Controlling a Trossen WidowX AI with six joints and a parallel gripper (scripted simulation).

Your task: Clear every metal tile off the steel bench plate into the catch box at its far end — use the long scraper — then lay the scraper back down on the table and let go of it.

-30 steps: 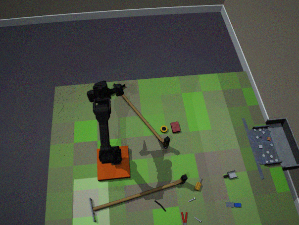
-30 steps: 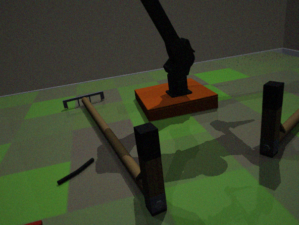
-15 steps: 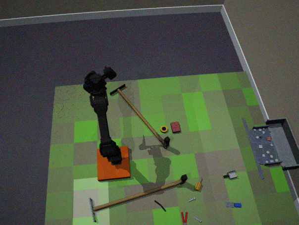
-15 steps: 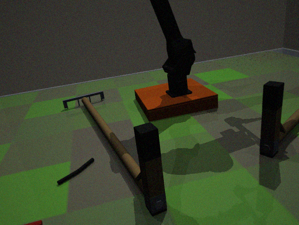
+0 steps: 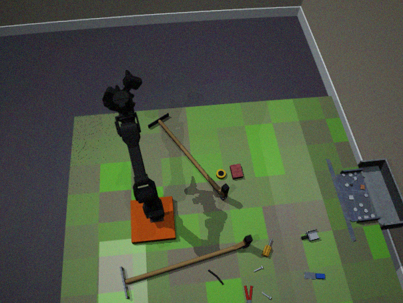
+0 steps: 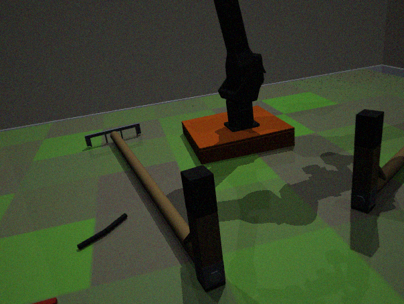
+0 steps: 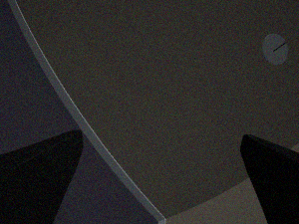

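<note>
The steel bench plate (image 5: 342, 200) lies at the far right edge of the mat, with several small pale metal tiles (image 5: 351, 197) and one orange tile (image 5: 362, 187) on it. The grey catch box (image 5: 393, 181) adjoins its right side. The long scraper (image 5: 190, 155) (image 6: 366, 161) has a solid black blade at the back and a wooden handle ending in an upright black grip block (image 5: 224, 190); it lies on the mat right of the arm. My gripper (image 5: 131, 79) (image 7: 163, 141) is open and empty, raised high above the base and facing the wall and floor edge.
A second long tool, a rake with a slotted head (image 5: 187, 263) (image 6: 147, 182), lies in front of the orange base (image 5: 143, 230) (image 6: 207, 134). A yellow ring (image 5: 221, 173), a red block (image 5: 236, 170), a screwdriver (image 5: 267, 249), a black stick (image 5: 216, 276) (image 6: 102, 232), red pliers (image 5: 246, 293) and screws are scattered about.
</note>
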